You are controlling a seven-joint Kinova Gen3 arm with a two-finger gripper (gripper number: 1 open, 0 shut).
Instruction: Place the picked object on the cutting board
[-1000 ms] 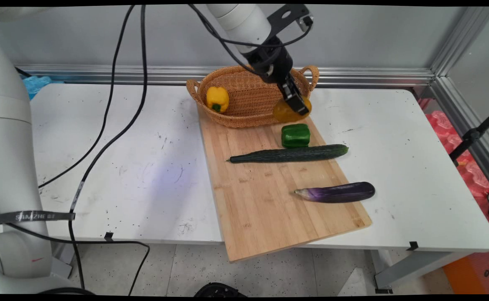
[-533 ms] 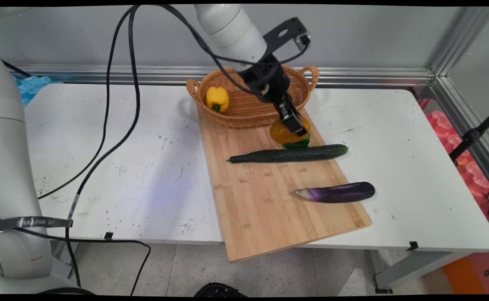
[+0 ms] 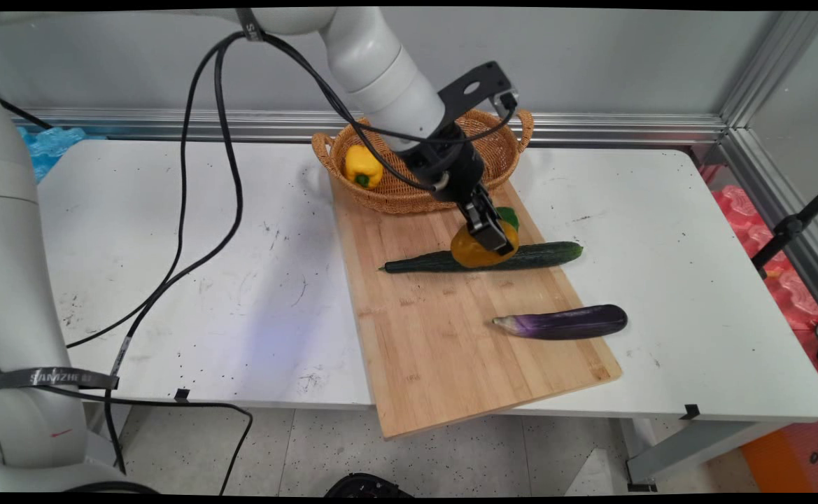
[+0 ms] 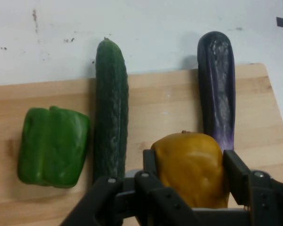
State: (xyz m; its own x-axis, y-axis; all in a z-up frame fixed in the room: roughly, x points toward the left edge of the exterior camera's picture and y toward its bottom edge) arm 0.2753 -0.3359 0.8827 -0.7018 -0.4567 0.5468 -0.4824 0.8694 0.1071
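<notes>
Over the cucumber now; gripper carries orange pepper.

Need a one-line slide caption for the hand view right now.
Gripper shut on an orange pepper above the cutting board, with green pepper, cucumber and eggplant lying beyond.

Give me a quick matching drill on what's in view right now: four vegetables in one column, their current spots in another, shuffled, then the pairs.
Things:
1. orange pepper
2. yellow pepper
3. eggplant
4. cucumber

Places:
A. inside the wicker basket
B. lying across the middle of the cutting board
C. held between the fingers of the gripper
D. on the board's near right part, its end past the edge

Pairs: 1-C, 2-A, 3-D, 4-B
</notes>
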